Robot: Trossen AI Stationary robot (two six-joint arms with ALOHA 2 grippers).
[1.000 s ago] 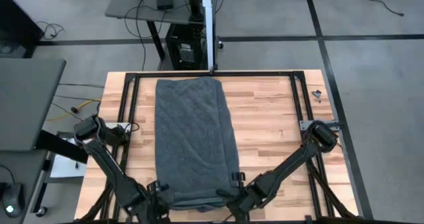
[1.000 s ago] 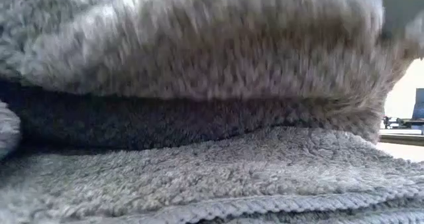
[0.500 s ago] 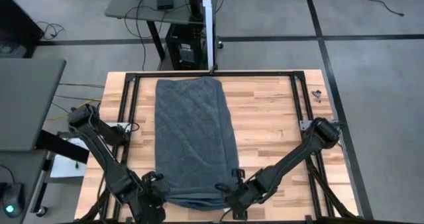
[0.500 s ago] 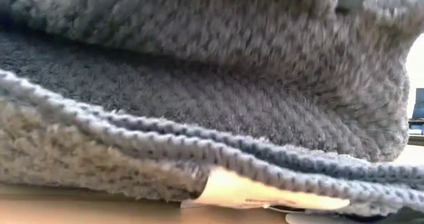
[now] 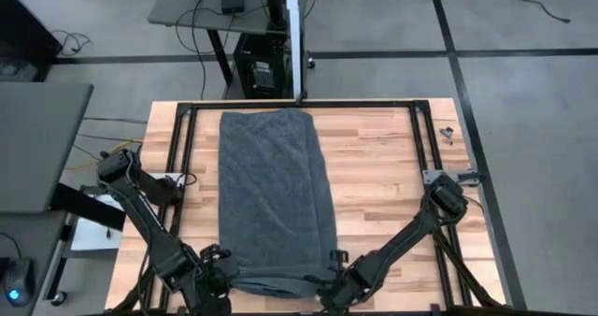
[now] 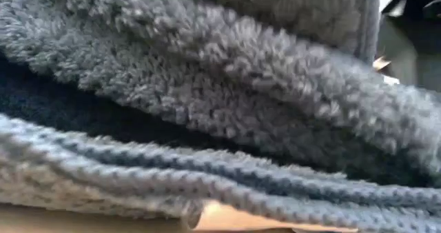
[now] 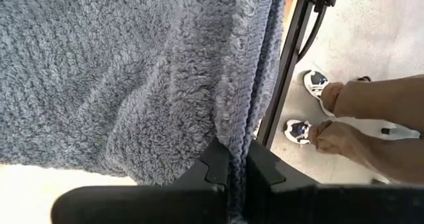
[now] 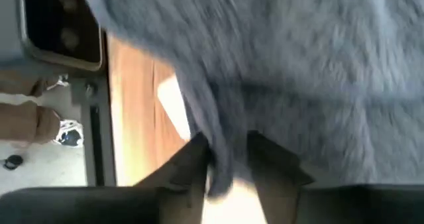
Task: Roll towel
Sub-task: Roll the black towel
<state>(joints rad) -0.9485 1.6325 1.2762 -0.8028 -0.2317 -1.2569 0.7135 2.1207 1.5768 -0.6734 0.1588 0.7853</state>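
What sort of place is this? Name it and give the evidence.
Probably a robotics lab or workshop, not a home. A wooden table carries a black metal frame with two arms mounted on it, the floor is bare grey concrete, and a desk with cabled electronics stands behind.

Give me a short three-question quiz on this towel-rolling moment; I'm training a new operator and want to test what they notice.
1. True or false: the towel lies spread lengthwise on the wooden table.
2. Which edge of the towel are both grippers at: A) far edge, B) near edge, C) the long sides?
3. Fill in: in the left wrist view, the left gripper is shut on the towel's ____.

Key
1. True.
2. B. The left gripper and the right gripper sit at the near corners.
3. Edge (its hem).
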